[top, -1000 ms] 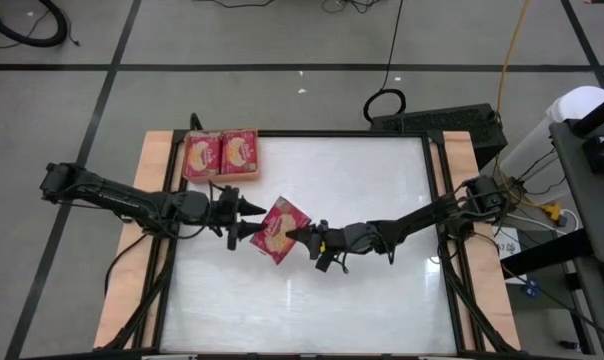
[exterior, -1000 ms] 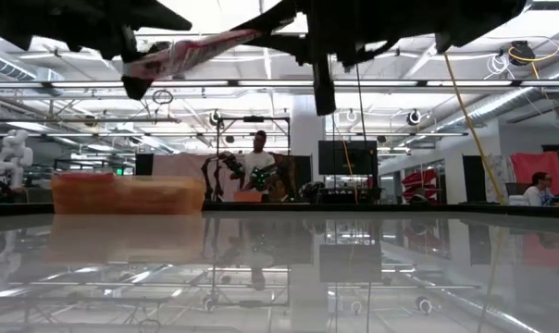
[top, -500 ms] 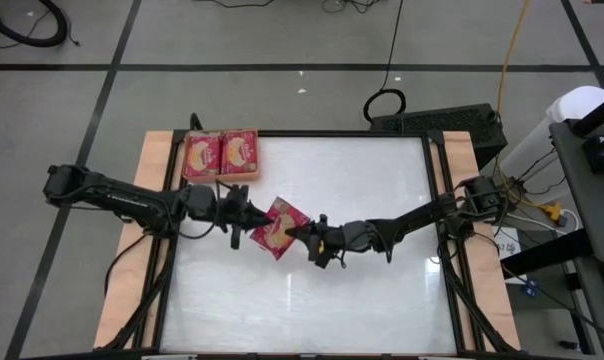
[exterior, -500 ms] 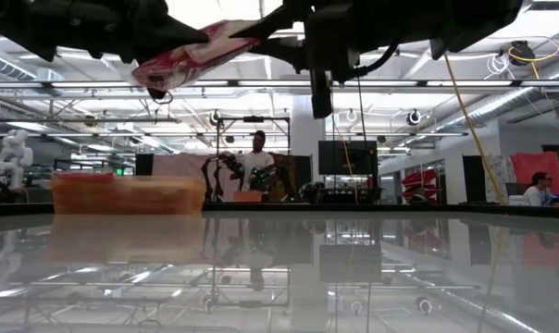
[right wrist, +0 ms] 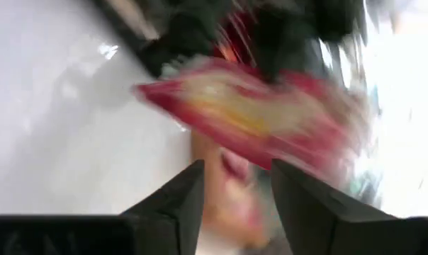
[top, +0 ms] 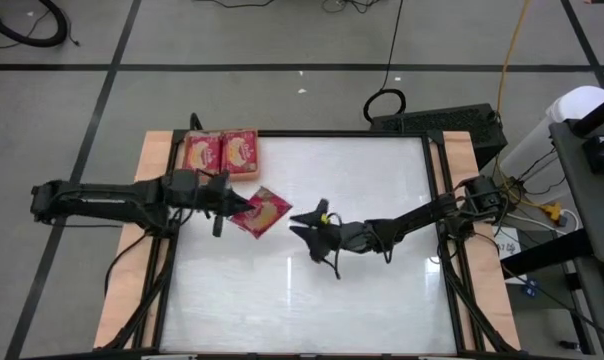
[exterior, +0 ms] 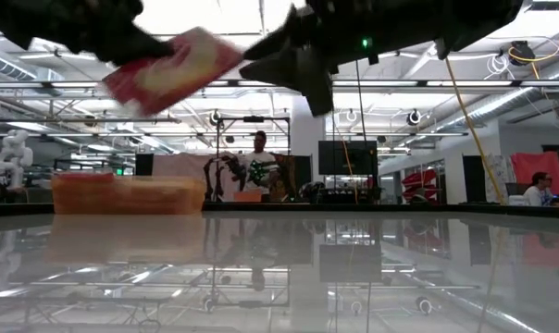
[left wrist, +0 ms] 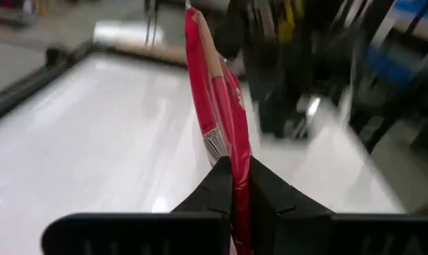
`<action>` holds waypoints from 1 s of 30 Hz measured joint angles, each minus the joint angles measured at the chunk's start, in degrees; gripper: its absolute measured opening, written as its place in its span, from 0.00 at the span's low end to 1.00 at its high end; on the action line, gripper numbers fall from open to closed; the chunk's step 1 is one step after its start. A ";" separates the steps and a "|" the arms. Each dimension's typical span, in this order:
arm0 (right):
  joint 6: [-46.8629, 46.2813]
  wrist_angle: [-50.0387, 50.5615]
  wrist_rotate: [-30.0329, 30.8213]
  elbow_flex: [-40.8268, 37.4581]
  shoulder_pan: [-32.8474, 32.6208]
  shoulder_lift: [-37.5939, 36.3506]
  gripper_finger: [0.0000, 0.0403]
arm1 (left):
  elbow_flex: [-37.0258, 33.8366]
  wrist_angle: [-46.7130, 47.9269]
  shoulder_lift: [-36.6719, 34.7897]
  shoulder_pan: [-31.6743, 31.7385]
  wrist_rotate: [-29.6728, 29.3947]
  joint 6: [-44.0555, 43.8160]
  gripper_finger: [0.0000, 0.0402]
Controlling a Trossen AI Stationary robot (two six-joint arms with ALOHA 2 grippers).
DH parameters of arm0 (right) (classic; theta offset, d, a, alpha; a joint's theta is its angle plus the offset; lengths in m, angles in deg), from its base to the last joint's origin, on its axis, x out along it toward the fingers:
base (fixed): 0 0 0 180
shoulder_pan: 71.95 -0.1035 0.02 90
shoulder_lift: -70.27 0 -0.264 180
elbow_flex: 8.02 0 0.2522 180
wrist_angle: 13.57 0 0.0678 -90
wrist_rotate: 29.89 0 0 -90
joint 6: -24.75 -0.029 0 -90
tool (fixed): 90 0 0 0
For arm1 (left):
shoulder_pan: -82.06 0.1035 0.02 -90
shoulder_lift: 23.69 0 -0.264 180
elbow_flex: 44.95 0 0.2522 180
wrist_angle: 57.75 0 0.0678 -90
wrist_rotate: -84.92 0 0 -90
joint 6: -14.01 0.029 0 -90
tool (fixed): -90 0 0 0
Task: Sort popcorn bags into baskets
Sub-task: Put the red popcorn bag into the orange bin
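Pinching the popcorn bag (top: 261, 212) by one edge, your left gripper (top: 234, 206) carries it above the worktop (top: 382, 190), while your right gripper (top: 304, 224), at its 3 o'clock, has its jaws spread and empty. I'd judge it's bound for the orange basket (top: 221, 177) at 11 o'clock, already holding two bags.

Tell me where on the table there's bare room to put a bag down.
Most of the white table is bare: the whole near half and the right side beyond the right claw. It is crowded at the far left corner, where the orange basket holds two bags and the left claw carries a popcorn bag.
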 joint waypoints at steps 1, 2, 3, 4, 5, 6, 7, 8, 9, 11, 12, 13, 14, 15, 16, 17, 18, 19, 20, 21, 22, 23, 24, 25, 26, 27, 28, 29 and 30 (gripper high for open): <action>-7.74 -0.16 2.69 0.00 -0.46 0.00 0.39 | 0.41 4.48 -1.33 0.33 -0.20 1.13 0.04; -14.40 -0.36 4.81 0.00 -0.76 -0.01 0.41 | 0.89 8.63 -2.37 0.49 -0.73 1.78 0.05; -20.34 -0.25 6.42 0.00 -0.89 -0.33 0.42 | 1.23 11.38 -3.08 0.50 -1.45 2.14 0.05; -25.53 0.61 6.97 -0.02 -1.01 -0.90 0.43 | 1.37 13.26 -3.56 0.34 -2.10 2.17 0.06; -30.53 1.25 6.59 0.00 -1.00 -1.69 0.44 | 1.39 14.90 -3.74 0.13 -2.51 2.14 0.07; -35.33 2.70 5.72 0.14 -0.65 -3.01 0.45 | 1.39 16.21 -3.74 -0.20 -2.95 2.14 0.07; -39.96 4.65 3.33 0.47 0.13 -4.34 0.46 | 1.39 17.37 -3.53 -0.63 -3.17 2.21 0.07; -44.78 6.97 0.45 1.21 1.25 -5.56 0.48 | 1.39 18.13 -2.95 -1.16 -3.35 2.27 0.07; -49.26 9.80 -3.02 2.08 2.63 -6.87 0.49 | 1.39 18.16 -2.26 -1.59 -3.53 2.56 0.06; -55.04 17.24 -8.54 4.76 5.30 -8.40 0.52 | 1.39 18.12 -1.12 -2.75 -3.59 3.13 0.05; -55.77 21.48 -10.62 6.99 6.21 -8.48 0.53 | 1.39 17.35 -0.42 -3.34 -3.84 3.68 0.04; -56.04 26.24 -11.85 9.50 6.91 -8.37 0.54 | 1.39 16.64 0.29 -4.02 -4.29 4.60 0.04; -57.22 31.28 -12.26 12.24 7.64 -8.25 0.56 | 1.39 16.30 1.17 -4.78 -5.08 5.47 0.04; -59.22 35.12 -14.00 15.03 8.60 -7.72 0.57 | 1.39 15.65 1.99 -5.49 -6.04 6.29 0.05; -60.68 36.89 -16.83 17.84 9.71 -6.77 0.57 | 1.39 15.31 2.72 -6.20 -7.19 7.27 0.05; -61.01 37.96 -19.66 20.06 10.62 -6.11 0.58 | 1.39 15.11 3.47 -6.83 -8.19 8.39 0.06; -61.12 39.60 -22.27 21.40 11.44 -5.88 0.59 | 1.40 14.29 4.24 -7.39 -8.75 9.59 0.06; -60.90 40.86 -24.39 22.46 12.25 -5.47 0.59 | 1.42 13.62 5.01 -7.88 -9.10 10.42 0.06; -60.88 41.25 -25.94 23.58 13.03 -4.86 0.59 | 1.44 13.25 5.75 -8.32 -9.39 11.23 0.06; -60.85 41.59 -27.55 24.32 13.80 -4.42 0.59 | 1.44 12.81 6.22 -8.51 -9.63 11.80 0.07; -60.98 42.78 -29.10 24.78 14.61 -4.07 0.59 | 1.44 12.46 6.64 -8.67 -9.71 12.03 0.07; -61.50 44.01 -30.59 25.29 15.35 -3.66 0.59 | 1.45 11.55 7.23 -8.79 -9.84 12.04 0.07; -62.18 44.69 -31.68 25.99 15.99 -3.01 0.59 | 1.57 11.01 7.57 -8.85 -10.00 12.02 0.07; -62.59 45.05 -32.64 26.51 16.51 -2.32 0.59 | 1.59 11.31 7.64 -8.85 -10.13 12.04 0.07; -62.70 45.96 -33.39 26.92 16.86 -1.64 0.59 | 1.53 11.50 7.71 -8.85 -10.16 12.06 0.07; -62.70 46.47 -34.02 27.29 17.07 -0.83 0.59 | 1.53 10.61 8.05 -8.85 -10.24 12.06 0.07; -62.70 46.60 -34.40 27.73 17.19 0.00 0.59 | 1.55 10.04 8.21 -8.85 -10.41 12.07 0.07; -62.70 46.62 -35.41 27.97 17.29 0.85 0.59 | 1.54 10.48 8.18 -8.85 -10.71 12.19 0.07; -62.70 46.84 -36.88 28.32 17.35 1.77 0.59 | 1.50 10.54 8.13 -8.85 -10.95 12.40 0.07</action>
